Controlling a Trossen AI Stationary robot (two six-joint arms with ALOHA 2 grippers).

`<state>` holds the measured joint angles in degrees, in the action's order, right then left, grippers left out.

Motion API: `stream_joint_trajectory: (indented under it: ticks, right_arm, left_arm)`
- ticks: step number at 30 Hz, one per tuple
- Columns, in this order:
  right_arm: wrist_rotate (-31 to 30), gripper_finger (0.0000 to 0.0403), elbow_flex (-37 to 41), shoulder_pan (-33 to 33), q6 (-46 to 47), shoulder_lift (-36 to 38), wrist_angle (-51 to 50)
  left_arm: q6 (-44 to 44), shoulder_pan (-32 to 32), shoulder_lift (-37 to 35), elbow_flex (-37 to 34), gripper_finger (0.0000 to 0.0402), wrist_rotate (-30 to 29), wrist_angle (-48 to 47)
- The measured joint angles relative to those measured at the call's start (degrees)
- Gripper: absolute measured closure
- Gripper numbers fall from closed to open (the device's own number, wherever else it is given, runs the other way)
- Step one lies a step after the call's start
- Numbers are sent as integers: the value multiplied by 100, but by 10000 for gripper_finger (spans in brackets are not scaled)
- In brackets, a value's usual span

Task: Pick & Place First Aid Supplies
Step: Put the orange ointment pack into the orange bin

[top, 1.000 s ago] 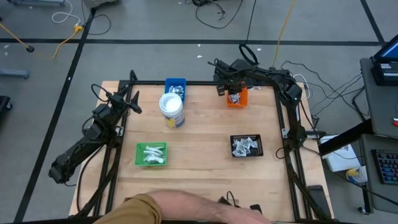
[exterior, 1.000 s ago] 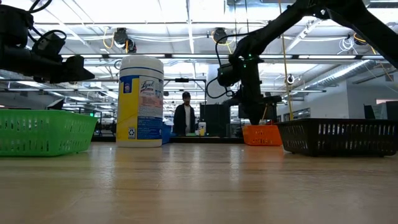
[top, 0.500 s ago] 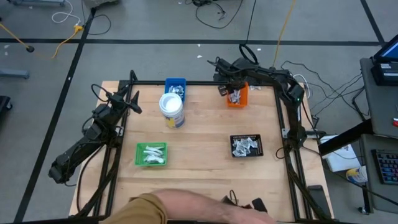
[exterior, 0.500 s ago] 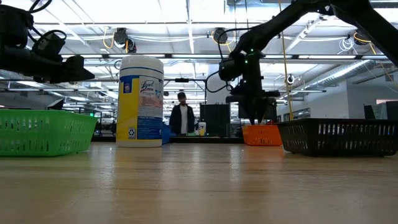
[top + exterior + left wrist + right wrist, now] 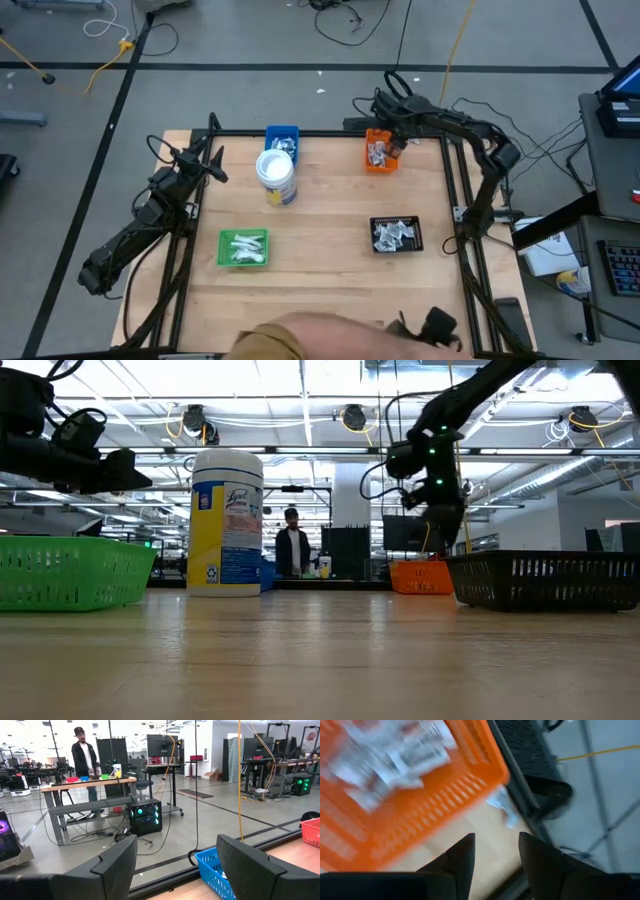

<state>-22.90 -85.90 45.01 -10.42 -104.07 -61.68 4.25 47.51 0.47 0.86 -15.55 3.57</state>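
- The left tool (image 5: pixel 216 172) waits over the left edge of the worktop (image 5: pixel 320 275), well apart from every tray; its wrist view shows the two fingers (image 5: pixel 112 865) spread wide with nothing between them.
- The green tray (image 5: pixel 244 248) near the front left holds a few white packets (image 5: pixel 243 246), so some first aid supplies seem already sorted there.
- The white wipes tub (image 5: pixel 276 177) with a blue label stands upright just in front of the blue tray (image 5: pixel 283 137) at the back edge; it is not one of the supplies, and the blue tray holds a few silvery-white packets.
- The orange tray (image 5: pixel 380 152) at the back right holds white and silvery packets (image 5: pixel 377 152), also seen in the right wrist view (image 5: pixel 390 755).
- The black tray (image 5: pixel 397 234) at the right holds a heap of silvery-grey packets (image 5: pixel 394 235), likely the stock left to move.
- The right tool (image 5: pixel 398 136) hovers just beside the orange tray's outer edge; its fingers (image 5: pixel 455 862) are parted and carry nothing, so I judge a drop just made and another pick due.
- A person's sleeve (image 5: pixel 300 343) shows at the front edge.
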Motion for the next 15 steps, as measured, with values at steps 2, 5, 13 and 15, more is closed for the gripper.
stream_joint_trajectory:
  ticks: [2,5,13,15]
  right_arm:
    - [-241,258,375,41,-360,290,218]
    - [-425,255,927,86,-810,713,580]
    - [-413,254,2170,129,-1132,1466,1410]
    - [-413,254,2380,129,-1133,1489,1562]
  left_arm:
    - [0,0,2,0,128,0,0]
    - [-1,-2,0,0,128,-2,0]
    - [0,-2,1,0,128,-1,0]
    - [0,-1,2,0,128,-2,0]
